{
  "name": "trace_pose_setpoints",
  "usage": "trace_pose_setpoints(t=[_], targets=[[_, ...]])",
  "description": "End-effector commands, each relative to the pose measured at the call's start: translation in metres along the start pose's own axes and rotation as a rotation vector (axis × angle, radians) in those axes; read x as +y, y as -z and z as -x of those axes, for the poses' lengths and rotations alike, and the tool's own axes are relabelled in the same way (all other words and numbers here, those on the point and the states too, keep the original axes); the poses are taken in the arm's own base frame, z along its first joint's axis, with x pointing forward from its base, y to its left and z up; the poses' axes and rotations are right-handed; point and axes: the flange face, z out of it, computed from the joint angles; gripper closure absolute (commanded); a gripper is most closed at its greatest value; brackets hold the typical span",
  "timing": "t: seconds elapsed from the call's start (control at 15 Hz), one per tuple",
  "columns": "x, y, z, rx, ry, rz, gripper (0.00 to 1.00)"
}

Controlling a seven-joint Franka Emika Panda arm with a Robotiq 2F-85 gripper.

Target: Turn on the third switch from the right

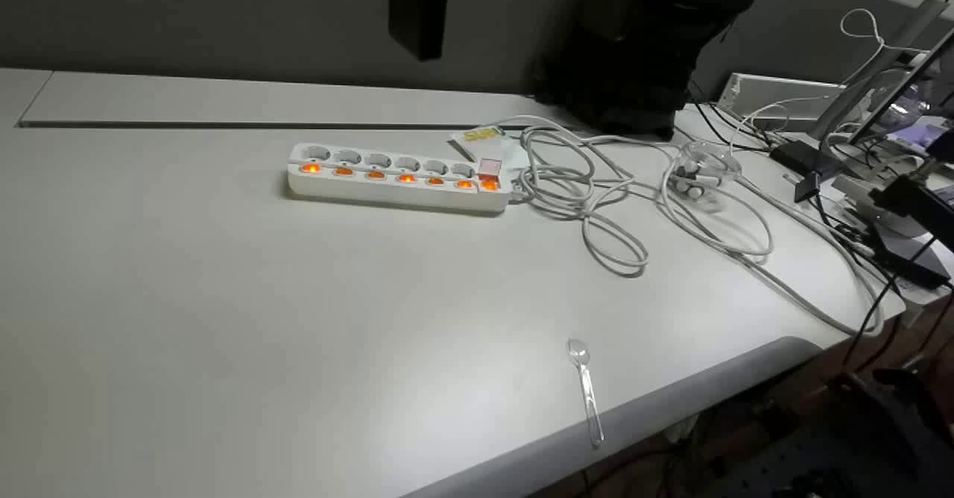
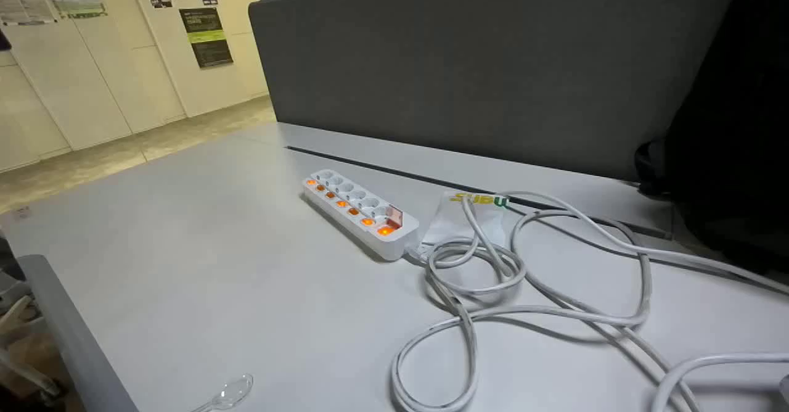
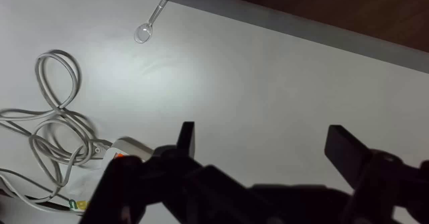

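The third switch from the right (image 1: 435, 181) sits on the white power strip (image 1: 395, 195), third in its orange row from the cable end, and in both exterior views it looks duller than the switches (image 1: 407, 179) on either side of it. In the wrist view the fingers (image 3: 347, 155) are spread wide — the desk (image 3: 254, 93) shows between them — and part of the strip's cable end is visible past them. A pale cable (image 2: 452, 301) lies looped by that end, and a clear spoon (image 1: 588, 394) rests well apart.
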Motion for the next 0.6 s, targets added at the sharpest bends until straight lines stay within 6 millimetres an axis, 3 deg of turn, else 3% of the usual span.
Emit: trace_pose_setpoints(t=[0.0,0.53], targets=[[0.0001,0.0003,-0.0002,-0.001,0.000,0.000,0.00],[-0.0005,0.0004,-0.0020,0.010,-0.006,0.014,0.00]])
